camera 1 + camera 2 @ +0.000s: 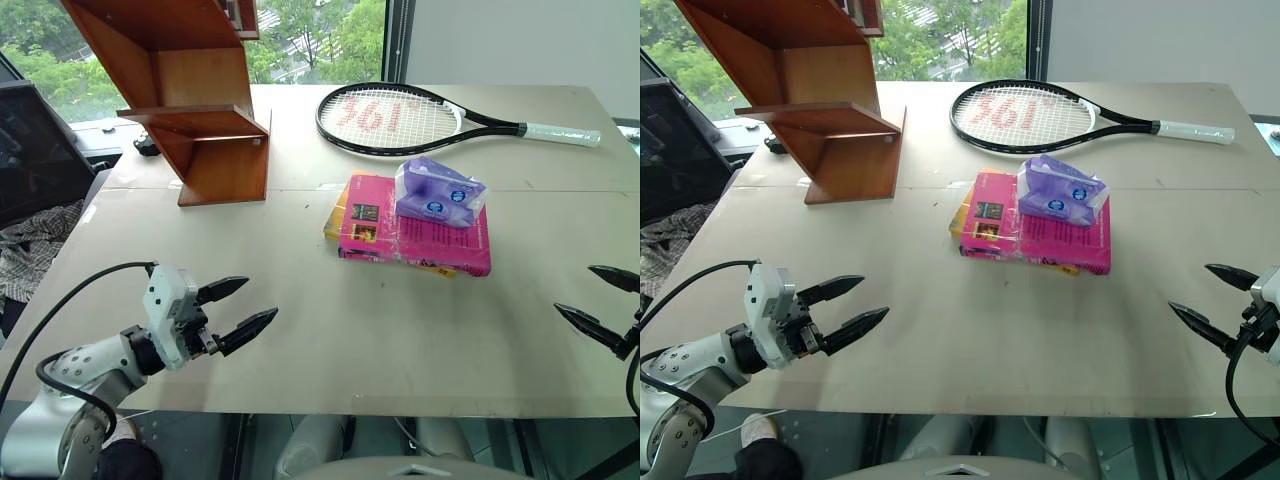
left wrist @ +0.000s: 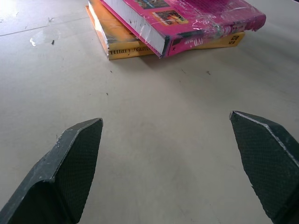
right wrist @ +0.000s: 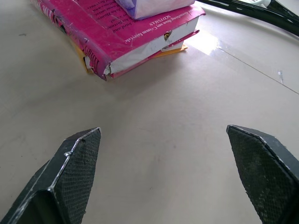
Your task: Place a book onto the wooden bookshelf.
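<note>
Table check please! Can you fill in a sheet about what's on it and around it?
Surface: beige table, taped seams.
Job's things: pink book on a yellow-orange book; wooden bookshelf at the far left.
Clutter: purple tissue pack on the pink book; tennis racket behind.
End effectors: left end effector and right end effector open, holding nothing.
Cables: black cable on the left arm.
Surroundings: window with trees.
</note>
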### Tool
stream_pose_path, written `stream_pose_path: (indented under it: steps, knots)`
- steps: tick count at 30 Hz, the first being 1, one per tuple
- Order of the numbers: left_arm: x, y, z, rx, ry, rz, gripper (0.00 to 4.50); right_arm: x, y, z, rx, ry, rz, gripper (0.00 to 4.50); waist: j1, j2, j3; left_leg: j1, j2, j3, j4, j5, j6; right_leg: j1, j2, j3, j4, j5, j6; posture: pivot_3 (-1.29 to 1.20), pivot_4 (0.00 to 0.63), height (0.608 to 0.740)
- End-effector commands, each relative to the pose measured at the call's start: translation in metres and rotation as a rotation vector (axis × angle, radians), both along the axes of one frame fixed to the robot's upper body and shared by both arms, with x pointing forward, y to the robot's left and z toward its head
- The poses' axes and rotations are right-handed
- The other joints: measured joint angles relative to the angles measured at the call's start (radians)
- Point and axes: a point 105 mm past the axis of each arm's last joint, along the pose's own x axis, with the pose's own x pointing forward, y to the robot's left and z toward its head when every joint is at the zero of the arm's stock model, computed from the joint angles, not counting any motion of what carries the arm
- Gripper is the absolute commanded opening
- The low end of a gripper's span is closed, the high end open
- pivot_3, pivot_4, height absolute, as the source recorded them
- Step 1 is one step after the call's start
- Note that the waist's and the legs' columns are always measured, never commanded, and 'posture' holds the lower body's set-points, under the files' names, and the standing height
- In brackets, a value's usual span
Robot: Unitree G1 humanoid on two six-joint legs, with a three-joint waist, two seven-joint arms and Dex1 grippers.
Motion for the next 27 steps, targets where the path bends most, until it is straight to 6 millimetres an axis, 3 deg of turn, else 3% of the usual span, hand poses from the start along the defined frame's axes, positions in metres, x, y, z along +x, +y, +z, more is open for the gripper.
stream_pose_path:
  steps: [1, 5, 9, 14, 18, 21, 24, 27]
  knots:
    - [0.003, -0.01, 0.018, -0.005, -0.064, -0.05, 4.5, 0.009, 0.01, 0.021, -0.008, -0.082, 0.0, 4.27, 0.0, 0.0, 0.0, 0.0, 0.0, 0.0, 0.0, 0.0, 0.0, 0.0, 0.0, 0.0, 0.0, 0.0, 0.0, 0.0, 0.15, 0.74]
    - [0.008, -0.031, 0.046, -0.053, -0.145, -0.15, 4.5, 0.032, 0.05, 0.044, -0.033, -0.13, 0.002, 4.27, -0.002, 0.001, 0.001, 0.0, 0.001, 0.001, 0.001, 0.0, -0.001, -0.001, 0.001, 0.0, 0.001, 0.003, -0.002, 0.0, 0.15, 0.74]
    - [0.0, -0.045, 0.052, -0.002, -0.198, -0.263, 4.5, 0.045, 0.091, 0.057, 0.044, -0.127, 0.15, 4.27, -0.005, 0.001, 0.001, 0.001, 0.003, 0.004, 0.001, 0.0, -0.001, -0.001, 0.002, 0.0, 0.0, 0.003, -0.002, 0.0, 0.15, 0.74]
    - [-0.012, -0.053, 0.056, -0.04, -0.214, -0.309, 4.5, 0.098, 0.134, 0.061, 0.009, -0.117, 0.185, 4.27, -0.025, -0.002, 0.003, -0.001, 0.004, 0.006, 0.0, -0.001, 0.0, -0.003, 0.003, 0.001, -0.002, 0.003, -0.002, 0.0, 0.15, 0.74]
    - [-0.016, -0.054, 0.059, -0.056, -0.213, -0.296, 4.5, 0.13, 0.156, 0.054, -0.06, -0.048, 0.235, 4.27, -0.022, -0.003, 0.004, -0.002, 0.004, 0.004, 0.0, -0.001, 0.0, -0.003, 0.003, 0.0, -0.003, 0.004, -0.002, 0.0, 0.15, 0.74]
    - [-0.02, -0.055, 0.058, -0.057, -0.212, -0.285, 4.5, 0.149, 0.164, 0.033, -0.163, 0.013, 0.26, 4.27, -0.022, -0.003, 0.004, -0.003, 0.004, 0.001, -0.001, -0.001, -0.001, -0.003, 0.003, -0.002, -0.004, 0.004, -0.002, 0.0, 0.15, 0.74]
    - [-0.024, -0.056, 0.058, -0.056, -0.215, -0.266, 4.5, 0.162, 0.161, 0.024, -0.201, 0.049, 0.251, 3.38, -0.028, -0.004, 0.004, -0.004, 0.004, 0.002, -0.001, -0.001, -0.001, -0.004, 0.003, -0.003, -0.004, 0.004, -0.003, 0.0, 0.15, 0.74]
    - [-0.029, -0.057, 0.057, -0.054, -0.21, -0.254, 4.5, 0.163, 0.16, 0.029, -0.192, 0.053, 0.269, 2.12, -0.028, -0.004, 0.004, -0.003, 0.004, 0.002, 0.0, -0.001, -0.001, -0.004, 0.003, -0.002, -0.004, 0.004, -0.003, 0.0, 0.15, 0.74]
